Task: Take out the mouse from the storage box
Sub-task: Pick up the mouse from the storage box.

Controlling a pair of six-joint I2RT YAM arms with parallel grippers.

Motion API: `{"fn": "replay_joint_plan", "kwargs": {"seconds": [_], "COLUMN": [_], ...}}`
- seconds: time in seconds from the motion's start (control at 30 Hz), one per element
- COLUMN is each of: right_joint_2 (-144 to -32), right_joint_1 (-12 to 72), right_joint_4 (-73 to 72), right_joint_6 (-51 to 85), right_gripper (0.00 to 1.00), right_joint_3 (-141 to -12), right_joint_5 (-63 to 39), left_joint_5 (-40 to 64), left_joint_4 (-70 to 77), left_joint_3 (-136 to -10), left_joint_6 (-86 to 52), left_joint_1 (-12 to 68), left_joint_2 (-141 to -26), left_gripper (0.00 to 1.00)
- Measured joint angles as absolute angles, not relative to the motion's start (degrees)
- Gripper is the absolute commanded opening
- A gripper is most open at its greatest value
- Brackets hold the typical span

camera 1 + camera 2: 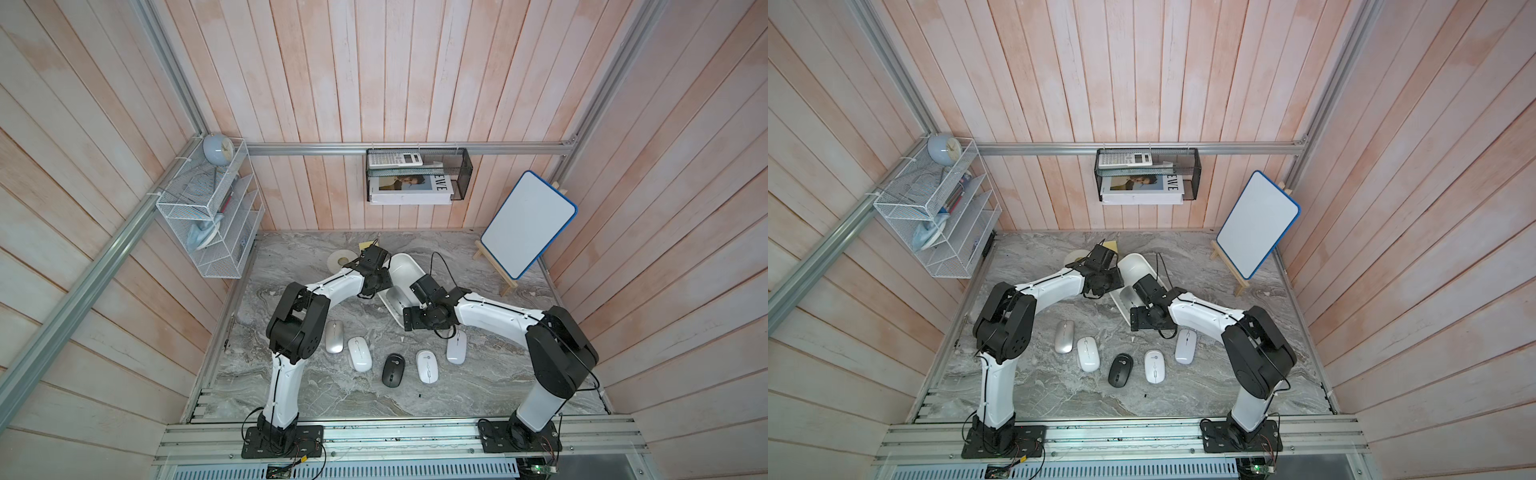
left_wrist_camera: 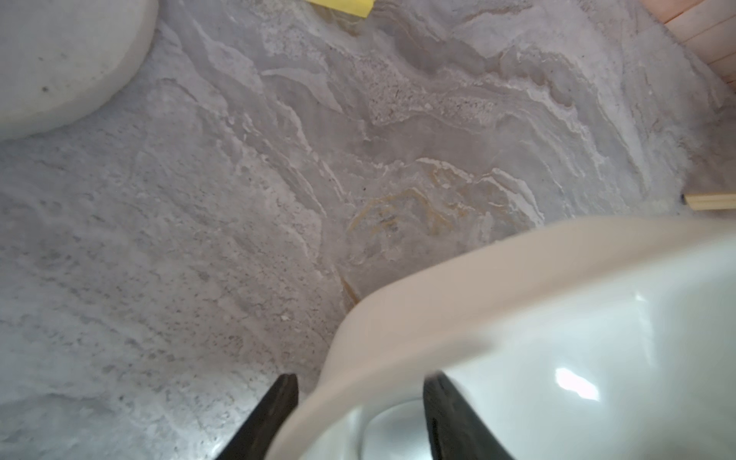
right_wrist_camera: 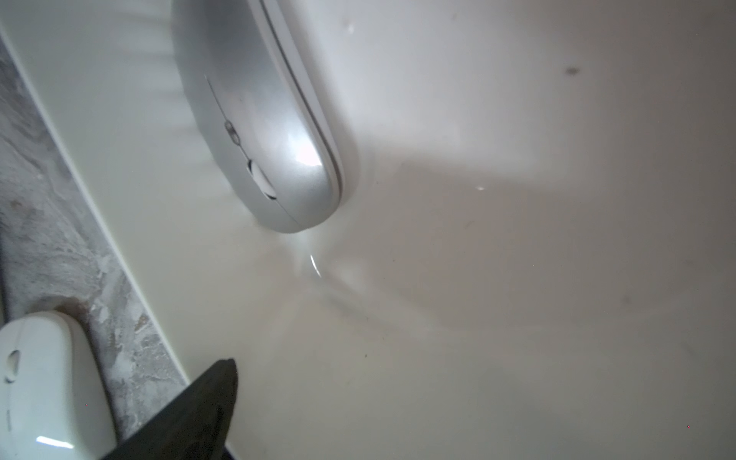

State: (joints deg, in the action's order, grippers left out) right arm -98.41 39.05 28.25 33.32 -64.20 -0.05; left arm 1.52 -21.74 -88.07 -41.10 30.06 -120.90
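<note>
You are viewing the storage box (image 1: 404, 266) sitting toward the back of the bench (image 1: 324, 395), near its middle. The mouse (image 3: 263, 131), a silver one, is lying inside the box, tipped on its edge against one wall; in both top views it can be seen beside the right hand. The left hand (image 2: 361, 377) is straddling the box rim, with one finger (image 2: 278, 410) running outside the wall and the other inside; it is not clamping the rim yet. The right hand (image 1: 413, 319) is hanging over the near end of the box with its jaws standing wide apart and gripping nothing; the single finger (image 3: 191, 410) showing in its wrist view is sitting apart from the mouse. A row of mice (image 1: 393, 370), five in all, is lying on the bench between the box and the arm bases: silver, white, black, white, white.
</note>
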Motion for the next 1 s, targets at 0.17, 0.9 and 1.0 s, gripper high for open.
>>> {"fn": "replay_joint_plan", "kwargs": {"seconds": [0.17,0.9,1.0], "right_joint_2": [-97.7,-94.8,-94.8], "right_joint_1": [36.7,35.6,35.6], "right_joint_4": [28.8,31.3,31.0], "right_joint_6": [32.6,26.7,25.6], "right_gripper": [0.95,0.98,0.98], "right_joint_3": [-64.5,-67.7,-67.7], "right_joint_5": [-0.4,-0.9,1.5], "left_joint_5": [1.2,0.9,1.4], "left_joint_4": [-23.2,-27.0,-26.8], "left_joint_3": [-89.1,-92.8,-92.4], "left_joint_6": [-40.0,-37.2,-36.6], "left_joint_1": [31.3,32.2,32.0], "left_joint_2": [-120.9,-120.9,-120.9], "left_gripper": [0.38,0.26,0.26]}}
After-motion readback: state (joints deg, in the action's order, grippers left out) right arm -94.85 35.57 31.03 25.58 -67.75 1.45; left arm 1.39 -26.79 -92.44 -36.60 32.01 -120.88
